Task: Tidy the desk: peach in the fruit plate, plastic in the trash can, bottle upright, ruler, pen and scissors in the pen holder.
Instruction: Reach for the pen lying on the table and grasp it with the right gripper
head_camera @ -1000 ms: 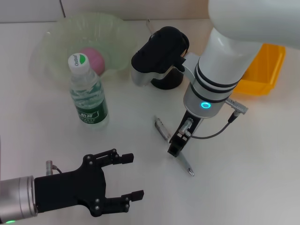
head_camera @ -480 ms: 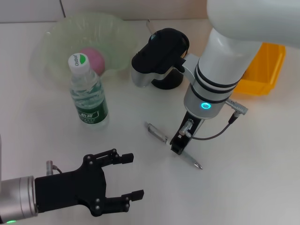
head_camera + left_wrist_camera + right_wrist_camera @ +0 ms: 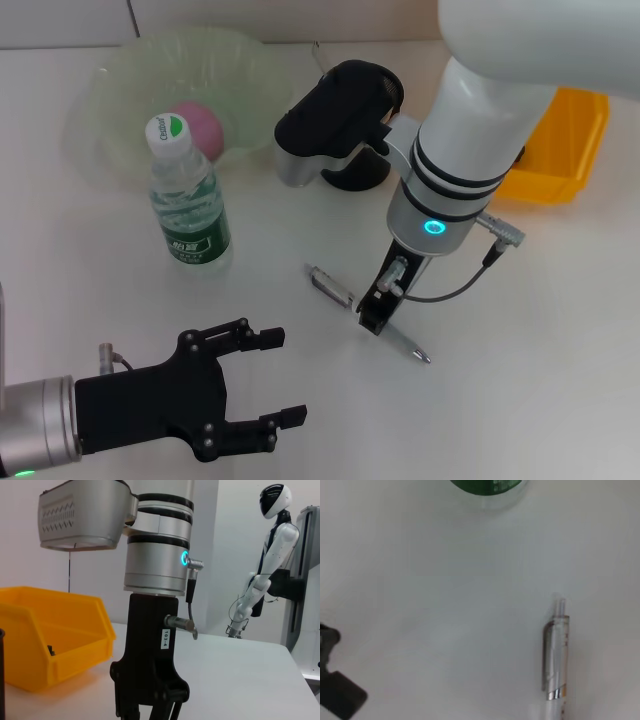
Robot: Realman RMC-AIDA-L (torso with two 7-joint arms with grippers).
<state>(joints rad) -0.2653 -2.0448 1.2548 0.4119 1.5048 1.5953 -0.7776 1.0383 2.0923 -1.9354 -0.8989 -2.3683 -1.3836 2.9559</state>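
A clear pen (image 3: 340, 288) with a metal tip lies on the white table in the head view; its clip end also shows in the right wrist view (image 3: 555, 660). My right gripper (image 3: 372, 320) stands straight down over the pen's middle, its fingers shut on it at table level; the left wrist view shows it too (image 3: 148, 711). My left gripper (image 3: 275, 385) is open and empty, low at the front left. The bottle (image 3: 190, 205) stands upright. The pink peach (image 3: 203, 126) lies in the green fruit plate (image 3: 120, 90). The black pen holder (image 3: 357, 175) stands behind the right arm.
The yellow bin (image 3: 560, 140) sits at the back right and also shows in the left wrist view (image 3: 50, 640). The bottle's green base (image 3: 490, 485) and a black finger of the left gripper (image 3: 335, 692) show in the right wrist view. No ruler, scissors or plastic shows.
The pen has swung round under the right gripper, its clip end moving left and its tip moving right. The right gripper has shifted slightly left. The left arm has not moved.
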